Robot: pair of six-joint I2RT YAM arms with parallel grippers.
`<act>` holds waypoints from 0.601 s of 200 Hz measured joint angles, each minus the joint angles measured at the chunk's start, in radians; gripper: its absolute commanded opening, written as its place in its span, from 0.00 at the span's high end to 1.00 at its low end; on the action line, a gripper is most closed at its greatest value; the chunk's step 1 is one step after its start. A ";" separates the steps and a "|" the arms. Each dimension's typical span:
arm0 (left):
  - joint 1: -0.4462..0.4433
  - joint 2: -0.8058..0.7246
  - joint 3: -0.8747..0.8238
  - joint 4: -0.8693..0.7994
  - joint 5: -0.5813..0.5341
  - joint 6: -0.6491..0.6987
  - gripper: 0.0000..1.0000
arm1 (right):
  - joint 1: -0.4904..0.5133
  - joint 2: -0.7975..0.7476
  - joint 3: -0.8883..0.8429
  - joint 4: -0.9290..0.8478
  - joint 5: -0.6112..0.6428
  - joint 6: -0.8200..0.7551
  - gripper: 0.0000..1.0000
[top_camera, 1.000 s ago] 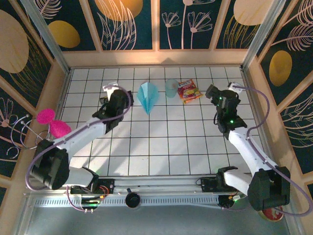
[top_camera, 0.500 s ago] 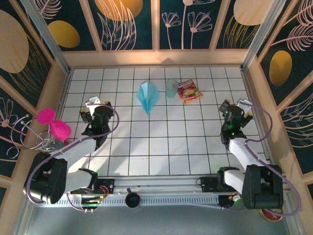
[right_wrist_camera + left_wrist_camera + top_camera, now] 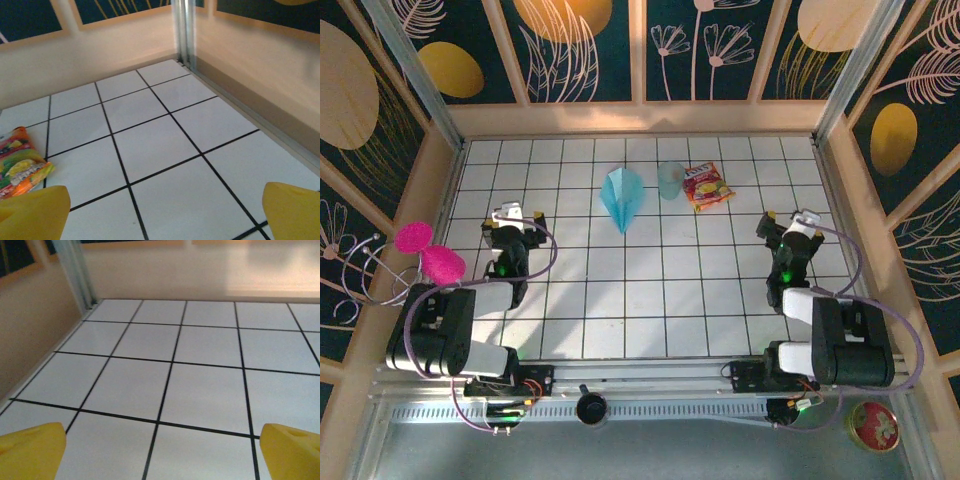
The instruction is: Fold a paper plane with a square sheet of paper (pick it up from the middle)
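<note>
while overhead, paper plane (image 3: 622, 197) near cup (image 3: 670, 180); from right wrist, snack packet (image 3: 20, 162)

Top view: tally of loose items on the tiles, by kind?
Plane: 1
Cup: 1
Packet: 1
Total: 3

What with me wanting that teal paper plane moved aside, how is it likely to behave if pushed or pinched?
The paper plane is thin folded sheet, so probably very light and apt to skid over the glossy tiled table when pushed. It lies flat and pointed, so it should not roll. A hard pinch would likely crease its folds.
</note>
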 measured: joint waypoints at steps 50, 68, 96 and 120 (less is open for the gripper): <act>0.108 0.059 -0.024 0.164 0.197 0.007 0.01 | -0.005 0.154 -0.030 0.223 -0.131 -0.007 0.01; 0.113 0.063 -0.052 0.205 0.234 0.005 0.01 | -0.005 0.216 -0.038 0.293 -0.153 -0.011 0.01; 0.113 0.091 -0.101 0.321 0.262 0.004 0.01 | -0.003 0.243 -0.038 0.316 -0.167 -0.022 0.01; 0.113 0.108 -0.126 0.355 0.266 0.003 0.01 | -0.002 0.243 -0.038 0.338 -0.167 -0.031 0.01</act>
